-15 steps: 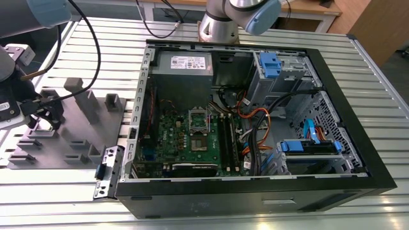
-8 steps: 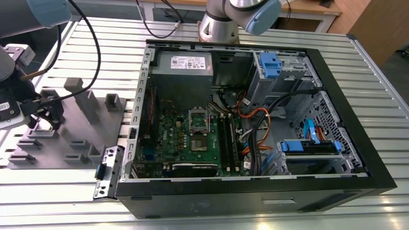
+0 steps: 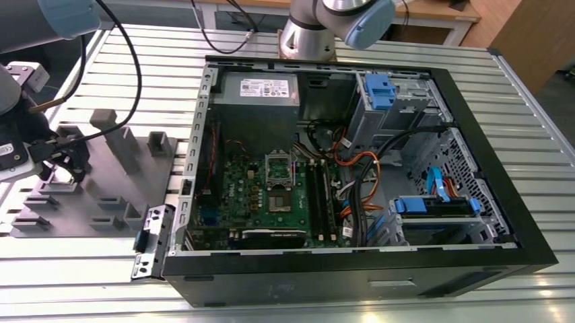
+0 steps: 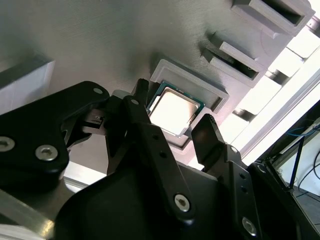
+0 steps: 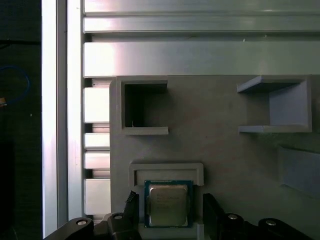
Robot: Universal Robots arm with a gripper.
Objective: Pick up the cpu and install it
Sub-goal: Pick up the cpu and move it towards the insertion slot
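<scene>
- The gripper (image 4: 173,111) stands open, fingers flanking the cpu (image 5: 168,202), gripping nothing.
- The cpu sits in a tray (image 3: 126,171) recess at the exterior view's left.
- Likely light, rigid, fragile: grip opposite edges.

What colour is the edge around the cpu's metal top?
Dark green, framing the pale silvery top of the cpu; clearest in the first wrist view.

Exterior view: set high, looking down at a slant over the slatted table (image 3: 161,67), the open computer case (image 3: 359,282) central and the grey tray (image 3: 144,171) by the table's edge at the exterior view's left. First wrist view: close above that tray, facing straight down. Second wrist view: nearer, oblique, sighting along my gripper (image 4: 174,107). Both wrist views share the cpu (image 5: 168,204) (image 4: 175,109) in its recess.
</scene>
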